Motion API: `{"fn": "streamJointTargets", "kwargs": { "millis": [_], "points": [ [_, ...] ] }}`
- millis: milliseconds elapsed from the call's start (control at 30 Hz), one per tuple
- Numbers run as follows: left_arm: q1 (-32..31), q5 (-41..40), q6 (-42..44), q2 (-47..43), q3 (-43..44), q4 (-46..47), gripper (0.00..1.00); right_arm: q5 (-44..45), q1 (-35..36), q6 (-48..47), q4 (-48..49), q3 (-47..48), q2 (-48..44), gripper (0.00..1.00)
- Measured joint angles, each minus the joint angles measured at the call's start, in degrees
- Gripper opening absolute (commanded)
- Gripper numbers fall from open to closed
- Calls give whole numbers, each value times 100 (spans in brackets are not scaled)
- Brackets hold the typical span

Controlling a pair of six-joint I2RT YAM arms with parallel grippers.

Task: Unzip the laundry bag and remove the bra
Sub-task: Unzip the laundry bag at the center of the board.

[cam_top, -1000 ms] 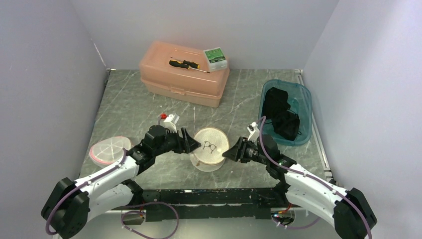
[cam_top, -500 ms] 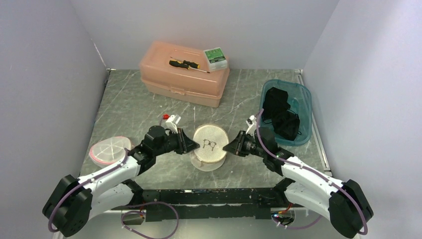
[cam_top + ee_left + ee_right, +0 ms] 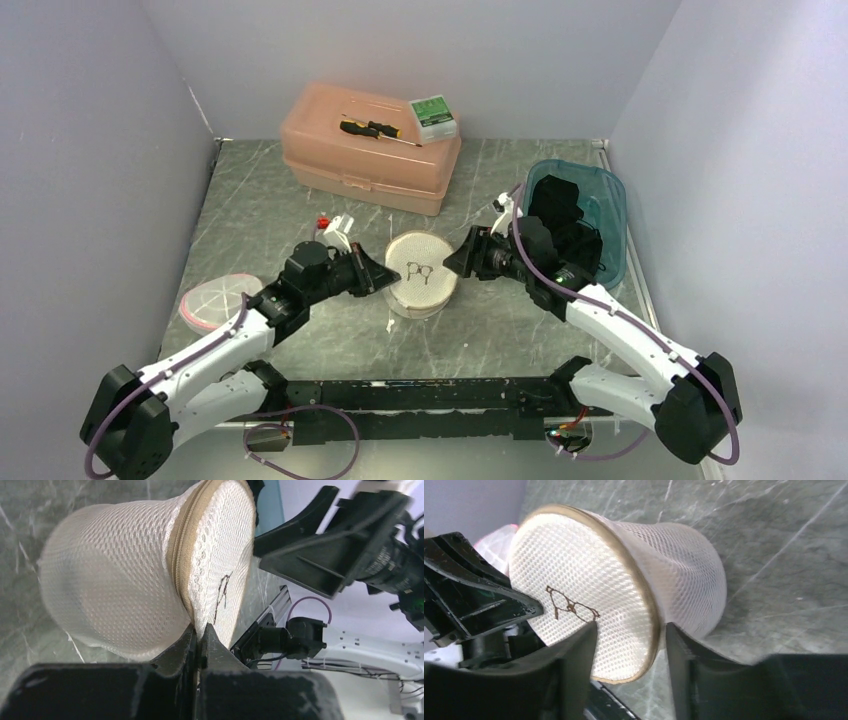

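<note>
My left jaws are pressed together on the tan zip band (image 3: 176,565) at the near rim of the laundry bag (image 3: 110,575); I can't tell whether they have the pull. My right jaws stand apart, straddling the opposite rim. The bag stands upright on the counter (image 3: 300,210) between both arms, and no bra shows.

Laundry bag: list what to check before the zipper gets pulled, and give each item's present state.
1. Left pincer shut on the laundry bag at its zipper seam: ok.
2. Pull tab between those jaws: cannot tell, hidden.
3. Right pincer bracing the bag: not ok, jaws stand apart astride the rim.
4. Zipper closed along the visible stretch: ok.
5. Bra inside: cannot tell, the mesh hides the contents.
</note>
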Motion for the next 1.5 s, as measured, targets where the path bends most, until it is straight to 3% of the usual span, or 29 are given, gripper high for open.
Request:
{"fn": "streamJointTargets", "kwargs": {
  "millis": [67, 267, 300, 367, 500, 633, 933, 1167, 1500],
  "points": [
    [0, -85, -219, 87, -52, -57, 3, 118, -2, -173, -79, 57, 13, 74],
    [0, -424, -1176, 188, -616, 37, 3, 485, 0, -601, -498, -11, -184, 86],
    [0, -457, -1331, 201, -664, 31, 3, 581, 0, -605, -520, -87, -302, 94],
    [0, -540, -1650, 236, -706, 17, 3, 911, -7, -455, -501, -348, -667, 96],
    [-2, -752, -2168, 240, -704, 11, 3, 802, -267, -411, -356, -1067, -1635, 88],
    [-22, -1027, -2643, 240, -682, -114, 3, 181, -210, -619, -118, -1141, -1735, 73],
    [-151, -1652, -3526, 271, -223, -874, 3, 433, 1775, -931, -39, -717, -649, 54],
    [-280, -1932, -3650, 507, 323, -1676, 2, 1974, 2907, -876, 151, -474, -11, 50],
    [-304, -2046, -3770, 557, 356, -2083, 3, 2802, 3016, -920, 367, -162, 525, 51]
  ]
}}
